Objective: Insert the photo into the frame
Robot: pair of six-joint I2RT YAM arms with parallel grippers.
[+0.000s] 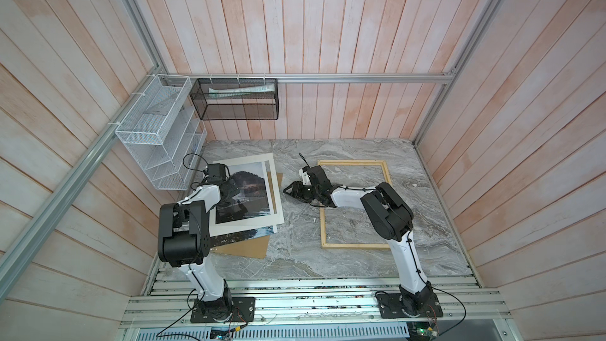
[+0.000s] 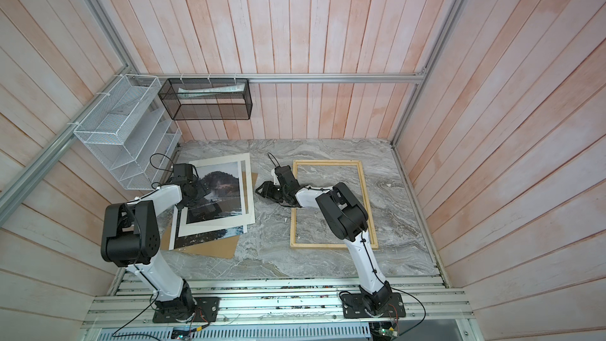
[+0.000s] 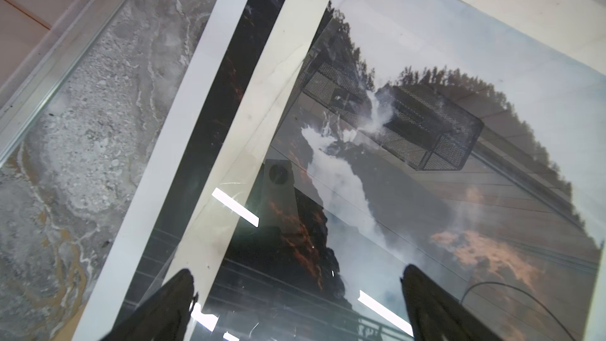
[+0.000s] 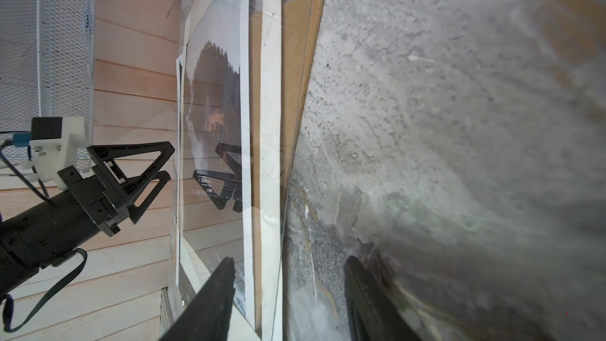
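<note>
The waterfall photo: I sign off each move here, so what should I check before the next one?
1. Pale wooden rectangular frame lies empty on the grey marble table: ok.
2. Waterfall photo print free to lift: not ok. A white cut-out mat and a clear glossy sheet lie on it.
3. Left gripper open above the sheet: ok.
4. Left gripper touching the sheet: cannot tell.
5. Right gripper holds nothing, jaws apart: ok.
6. Frame opening clear: not ok. The right arm crosses over it.
</note>
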